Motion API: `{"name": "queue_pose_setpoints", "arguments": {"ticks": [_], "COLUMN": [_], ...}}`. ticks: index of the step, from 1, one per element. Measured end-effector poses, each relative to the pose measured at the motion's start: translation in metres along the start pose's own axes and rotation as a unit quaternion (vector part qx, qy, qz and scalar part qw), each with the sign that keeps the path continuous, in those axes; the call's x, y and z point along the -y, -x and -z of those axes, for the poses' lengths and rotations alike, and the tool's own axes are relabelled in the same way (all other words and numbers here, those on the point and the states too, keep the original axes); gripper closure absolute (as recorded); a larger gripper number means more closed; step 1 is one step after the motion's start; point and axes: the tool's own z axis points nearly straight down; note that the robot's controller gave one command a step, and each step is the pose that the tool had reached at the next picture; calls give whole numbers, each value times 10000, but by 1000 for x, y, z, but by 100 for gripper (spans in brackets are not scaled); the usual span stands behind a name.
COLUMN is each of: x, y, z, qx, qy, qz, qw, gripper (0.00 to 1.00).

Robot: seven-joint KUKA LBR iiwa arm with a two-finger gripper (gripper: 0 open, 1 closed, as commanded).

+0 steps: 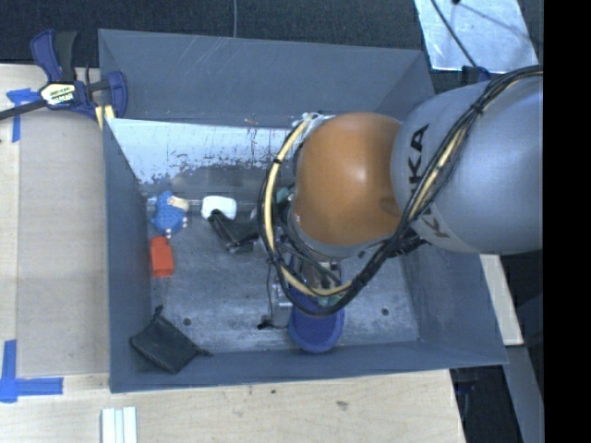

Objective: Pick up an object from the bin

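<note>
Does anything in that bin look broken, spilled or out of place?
Nothing is spilled or plainly broken. The bin's far wall is scuffed and scratched in dark streaks, which looks like wear. A black pad lies askew in the view's lower-left corner of the bin, turned at an angle to both walls.

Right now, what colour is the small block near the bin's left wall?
The block is orange, clearest in the camera view.
</note>
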Motion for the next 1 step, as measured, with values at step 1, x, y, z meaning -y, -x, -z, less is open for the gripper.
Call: {"name": "queue_pose_setpoints", "arguments": {"ticks": [1], "x": [24], "y": [73], "z": [3], "qx": [58], "qy": [11], "qz": [-1248], "qw": [9922], "gripper": [0]}}
